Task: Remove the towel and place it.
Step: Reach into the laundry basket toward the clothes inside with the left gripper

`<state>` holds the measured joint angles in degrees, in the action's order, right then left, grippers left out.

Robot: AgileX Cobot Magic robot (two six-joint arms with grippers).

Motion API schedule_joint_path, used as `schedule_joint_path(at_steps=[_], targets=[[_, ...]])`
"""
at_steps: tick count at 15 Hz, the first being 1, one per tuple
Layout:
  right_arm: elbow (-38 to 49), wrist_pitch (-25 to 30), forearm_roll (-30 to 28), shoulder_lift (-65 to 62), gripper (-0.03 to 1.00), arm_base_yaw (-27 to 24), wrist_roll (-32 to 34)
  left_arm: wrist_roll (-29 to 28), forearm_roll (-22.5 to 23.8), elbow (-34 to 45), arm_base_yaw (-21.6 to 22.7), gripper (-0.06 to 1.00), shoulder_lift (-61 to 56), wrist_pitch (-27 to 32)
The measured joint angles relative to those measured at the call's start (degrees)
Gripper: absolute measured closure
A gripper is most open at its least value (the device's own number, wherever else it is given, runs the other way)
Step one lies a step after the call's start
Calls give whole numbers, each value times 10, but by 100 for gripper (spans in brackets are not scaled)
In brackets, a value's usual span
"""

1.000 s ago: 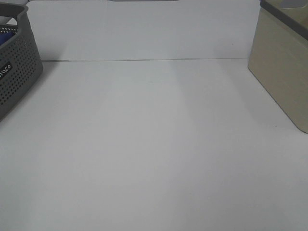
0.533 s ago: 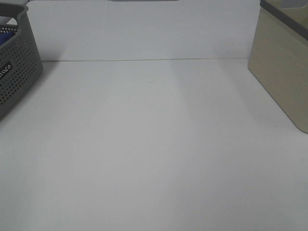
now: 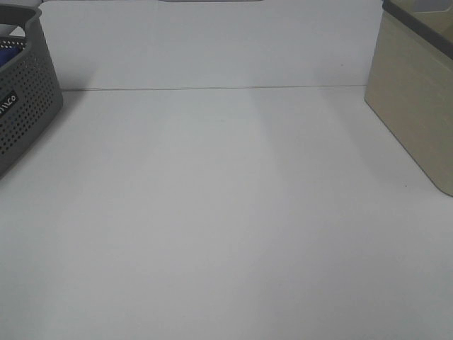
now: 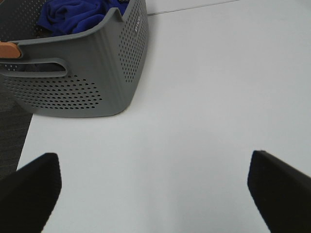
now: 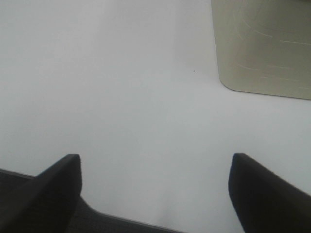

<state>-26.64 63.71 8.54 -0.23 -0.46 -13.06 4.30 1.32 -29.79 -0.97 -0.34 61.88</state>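
One grey perforated basket [image 4: 87, 73], one blue towel [image 4: 73, 12] inside it, one beige bin [image 3: 414, 99], one tabletop [image 3: 226, 212], two tools, left tool [image 4: 154, 154] and right tool [image 5: 154, 156], perhaps one orange clip [image 4: 7, 49].

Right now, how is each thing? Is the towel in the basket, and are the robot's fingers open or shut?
towel: bunched inside the grey basket, not out yet.
grey basket: upright on the table, holding the towel.
beige box: standing on the table.
left gripper: fingers wide open, empty.
right gripper: fingers wide open, empty.
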Motion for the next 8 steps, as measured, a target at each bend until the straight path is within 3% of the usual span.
schedule_joint_path(at_steps=[8], targets=[[0, 0, 0, 0, 16, 0, 0, 0, 0, 0, 0, -4, 0, 0]])
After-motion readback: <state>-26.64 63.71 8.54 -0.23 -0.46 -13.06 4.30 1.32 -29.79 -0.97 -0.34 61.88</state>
